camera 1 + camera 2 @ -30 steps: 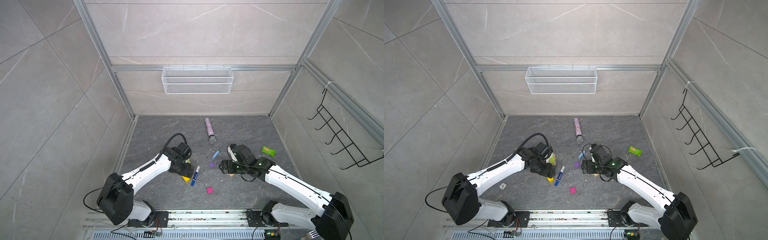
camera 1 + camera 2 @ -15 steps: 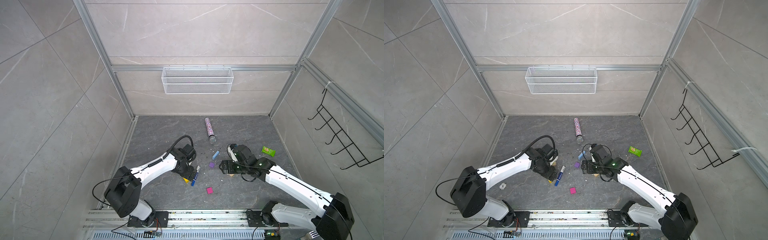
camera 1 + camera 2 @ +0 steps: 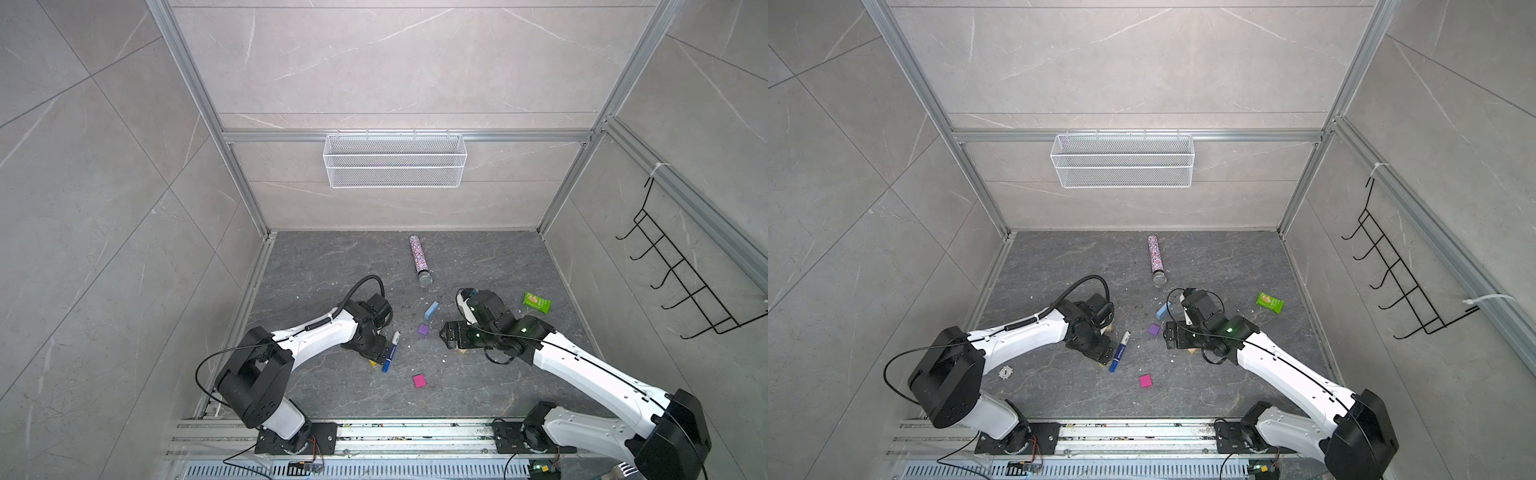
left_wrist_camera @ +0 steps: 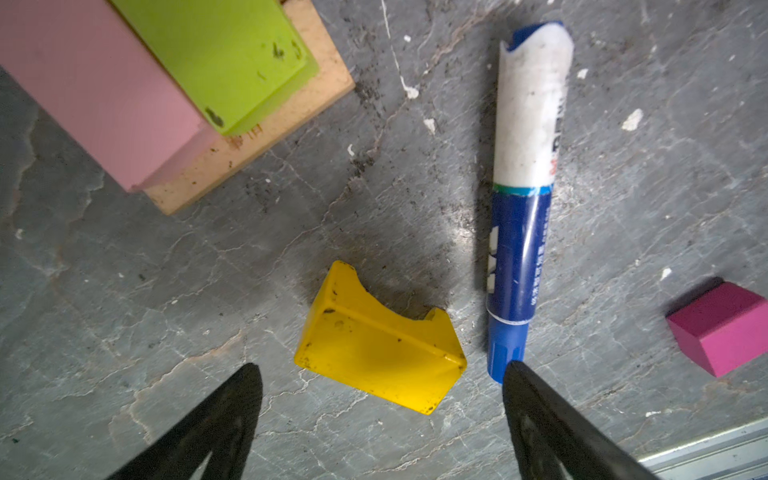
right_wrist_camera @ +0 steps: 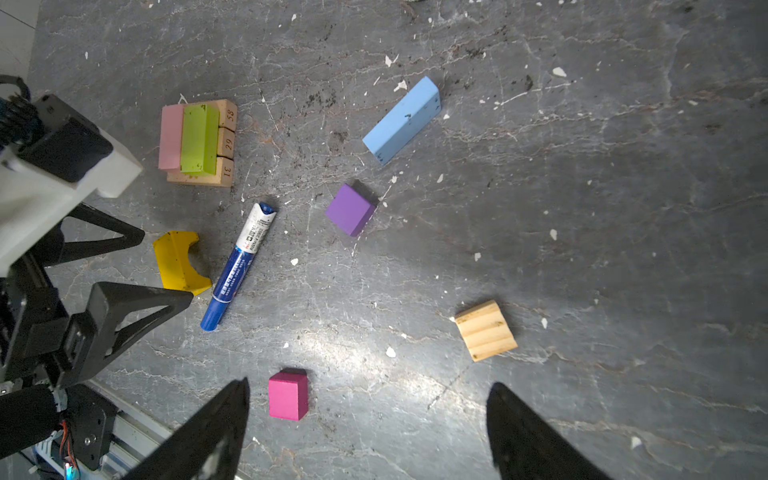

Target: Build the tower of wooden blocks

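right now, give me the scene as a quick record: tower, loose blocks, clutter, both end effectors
tower: three tan bars side by side, pink block and lime-green block lying across them
loose blocks: yellow arch, purple cube, light-blue bar, magenta cube, tan cube
clutter: marker pen, glittery tube, green packet
left end effector: open, yellow arch between its fingertips, not gripped
right end effector: open, empty

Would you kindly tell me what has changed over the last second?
The left gripper has lowered over the yellow arch, jaws open either side, gripping nothing. The right gripper, marker pen and magenta block stayed put.
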Robot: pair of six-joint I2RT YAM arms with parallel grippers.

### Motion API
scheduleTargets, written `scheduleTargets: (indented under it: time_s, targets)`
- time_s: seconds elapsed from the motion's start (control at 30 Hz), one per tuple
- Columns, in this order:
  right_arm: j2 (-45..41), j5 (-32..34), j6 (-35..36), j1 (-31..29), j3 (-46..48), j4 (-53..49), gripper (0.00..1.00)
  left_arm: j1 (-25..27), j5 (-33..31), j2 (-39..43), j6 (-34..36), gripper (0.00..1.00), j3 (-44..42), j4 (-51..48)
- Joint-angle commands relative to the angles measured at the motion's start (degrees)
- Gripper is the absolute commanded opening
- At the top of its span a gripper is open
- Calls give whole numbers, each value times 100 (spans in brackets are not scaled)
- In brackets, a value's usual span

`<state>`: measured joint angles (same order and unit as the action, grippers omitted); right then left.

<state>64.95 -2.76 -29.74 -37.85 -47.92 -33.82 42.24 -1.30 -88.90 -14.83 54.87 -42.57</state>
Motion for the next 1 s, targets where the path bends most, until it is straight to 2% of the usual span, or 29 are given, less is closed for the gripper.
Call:
scheduleTargets:
  time_s: [0.0, 0.73, 0.97]
  targets:
    - [-122, 94, 91, 14, -63, -202, 87, 7, -64, -24, -147, 92, -17, 25]
    - [-158, 103, 57, 14, -86, -300, 87, -181, -154, -213, -464, 89, -141, 51]
    - [-158, 127, 68, 14, -78, -309, 87, -185, 93, -226, -611, 88, -227, 231]
